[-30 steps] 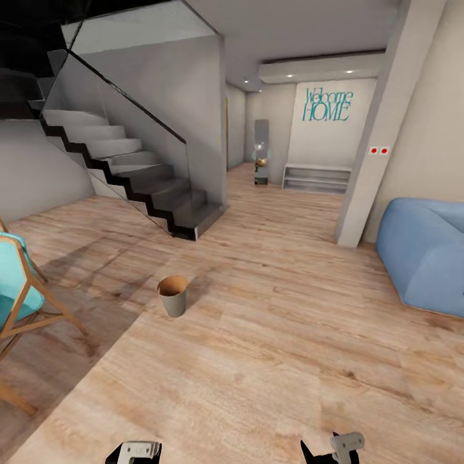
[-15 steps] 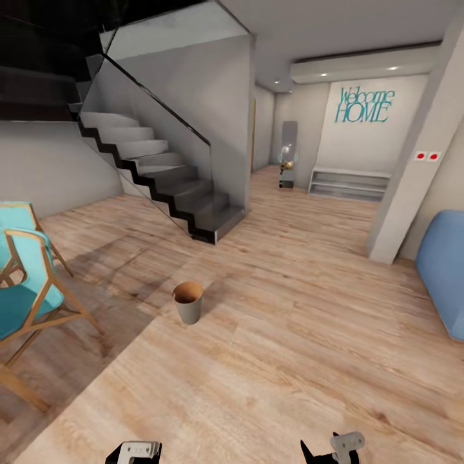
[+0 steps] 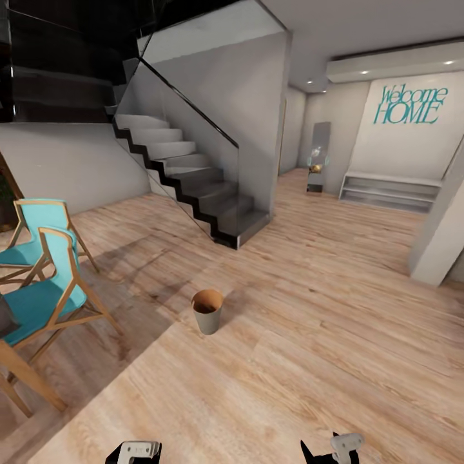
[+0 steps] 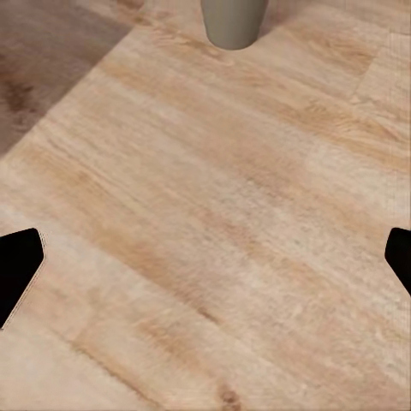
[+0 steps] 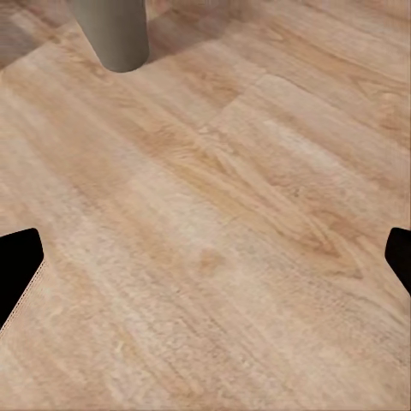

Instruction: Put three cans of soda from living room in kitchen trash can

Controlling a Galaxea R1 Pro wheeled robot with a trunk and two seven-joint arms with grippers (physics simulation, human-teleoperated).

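Both my wrist views cut off the small pale grey tapered trash can with brown inside (image 3: pixel 207 311) at its rim, showing just its lower body (image 4: pixel 232 20) (image 5: pixel 113 32). My left tool (image 4: pixel 205 257) and right tool (image 5: pixel 205 257) are spread wide, released, holding nothing. The can stands upright on the light wood plank floor (image 3: pixel 290 361), ahead of both tools and apart from them. Bare floor lies between; turquoise wooden-framed chairs (image 3: pixel 38 283) stand to the left, a dark staircase (image 3: pixel 193 187) beyond.
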